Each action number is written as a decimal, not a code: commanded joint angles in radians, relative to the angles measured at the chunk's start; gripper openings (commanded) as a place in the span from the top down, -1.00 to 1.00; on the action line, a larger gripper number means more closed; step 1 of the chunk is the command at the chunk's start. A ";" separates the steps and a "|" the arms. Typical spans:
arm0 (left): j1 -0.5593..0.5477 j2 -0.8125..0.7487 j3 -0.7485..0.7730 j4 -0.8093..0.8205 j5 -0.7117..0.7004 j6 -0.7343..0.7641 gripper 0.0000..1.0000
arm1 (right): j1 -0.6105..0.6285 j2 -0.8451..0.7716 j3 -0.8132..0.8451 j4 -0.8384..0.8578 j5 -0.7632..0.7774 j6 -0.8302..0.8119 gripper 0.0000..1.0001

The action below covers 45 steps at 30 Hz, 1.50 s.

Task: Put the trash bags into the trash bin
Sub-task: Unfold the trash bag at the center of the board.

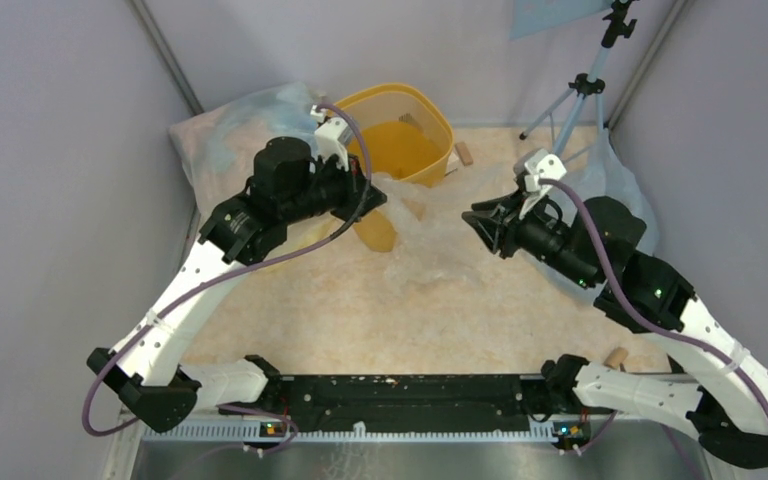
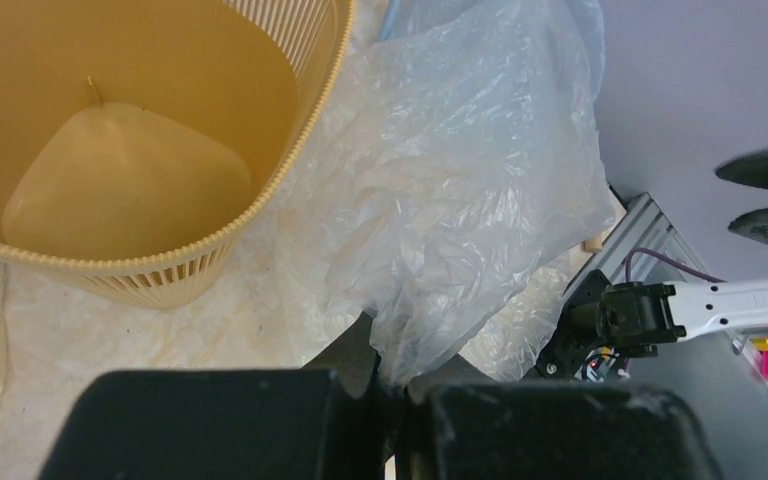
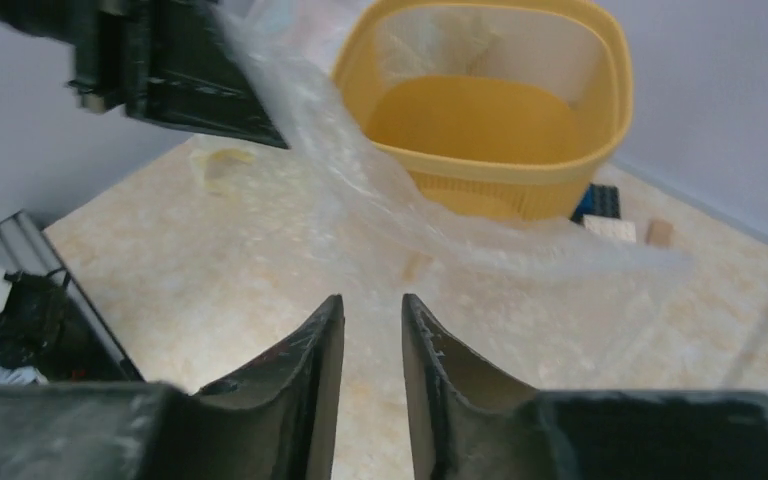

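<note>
The trash bag (image 1: 430, 235) is not in the trash bin (image 1: 392, 94) yet. Most of the film hangs in the air on the bin's near side, and one corner is drawn up beside the bin's near rim. Your left gripper (image 2: 400, 390) has that corner, its jaws pressed together on a bunch of film, level with the rim but outside it. The loose sheet trails away from the bin toward your right gripper (image 3: 372, 310), which sits high on the bin's near right side with its jaws apart and nothing between them. The bin looks upright, its mouth is open and its floor is visible, so there is room. I judge the step in hand to be carrying the pinched corner over the rim. To do it well, lift the left gripper until the film hangs free of the near wall, then move in over the middle of the bin's floor before you let go. The film is thin and slack and will likely drag or catch on the rim. So use the right gripper to gather the trailing end near the bin, taking a fold rather than a flat layer, and feed it in after the corner
</note>
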 commanded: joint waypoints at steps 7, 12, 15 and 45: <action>0.003 -0.009 0.044 -0.011 0.053 0.013 1.00 | 0.014 0.209 0.051 0.126 -0.276 -0.130 1.00; 0.004 -0.011 0.046 -0.022 0.058 0.028 1.00 | 0.048 0.271 0.070 0.151 -0.213 -0.210 0.12; 0.004 -0.015 0.045 -0.024 0.087 0.047 1.00 | 0.050 0.328 0.115 0.134 -0.096 -0.228 0.52; 0.004 -0.129 0.172 -0.020 0.205 0.073 1.00 | -0.156 0.475 -0.203 0.367 0.006 0.032 1.00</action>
